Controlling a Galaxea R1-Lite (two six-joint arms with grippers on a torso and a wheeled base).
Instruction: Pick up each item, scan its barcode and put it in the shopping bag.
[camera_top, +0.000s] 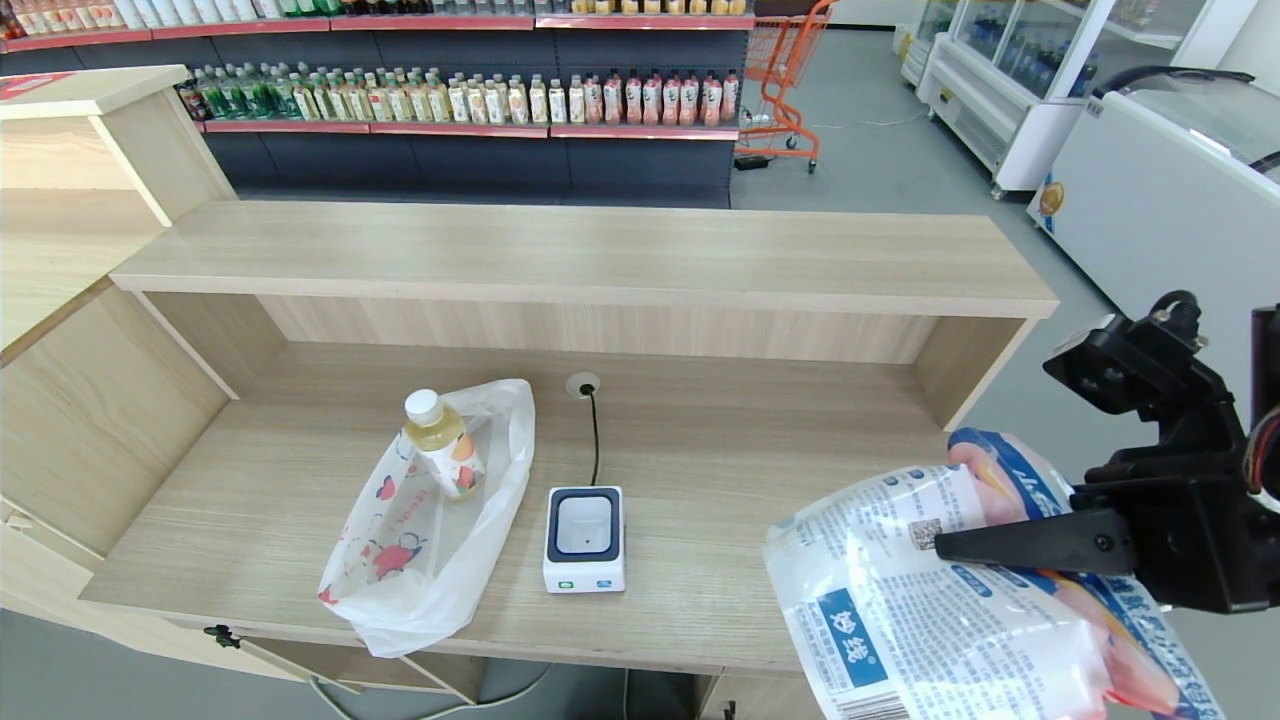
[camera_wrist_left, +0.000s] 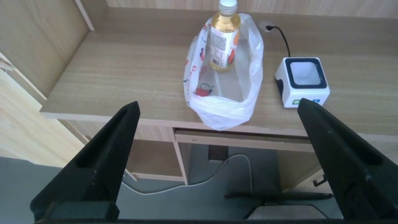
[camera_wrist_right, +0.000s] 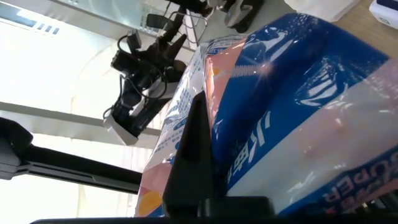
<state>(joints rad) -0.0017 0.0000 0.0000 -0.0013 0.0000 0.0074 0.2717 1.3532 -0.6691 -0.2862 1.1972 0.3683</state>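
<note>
My right gripper (camera_top: 985, 545) is shut on a large plastic food packet (camera_top: 900, 620), white and blue with pink contents, held in the air off the counter's front right corner. The packet (camera_wrist_right: 292, 124) presses against one black finger (camera_wrist_right: 193, 162) in the right wrist view. A white barcode scanner (camera_top: 585, 540) sits mid-counter, its cable running to a hole behind it. Left of it lies a white printed shopping bag (camera_top: 420, 540) with a yellow drink bottle (camera_top: 442, 445) leaning inside it. My left gripper (camera_wrist_left: 217, 155) hangs open before the counter's front edge, facing the bag (camera_wrist_left: 224, 93), the bottle (camera_wrist_left: 222, 37) and the scanner (camera_wrist_left: 303, 81).
The wooden counter (camera_top: 720, 440) has a raised shelf behind and side walls left and right. Shop shelves of bottles (camera_top: 460, 95), an orange cart (camera_top: 790, 70) and white freezers (camera_top: 1160, 160) stand beyond it.
</note>
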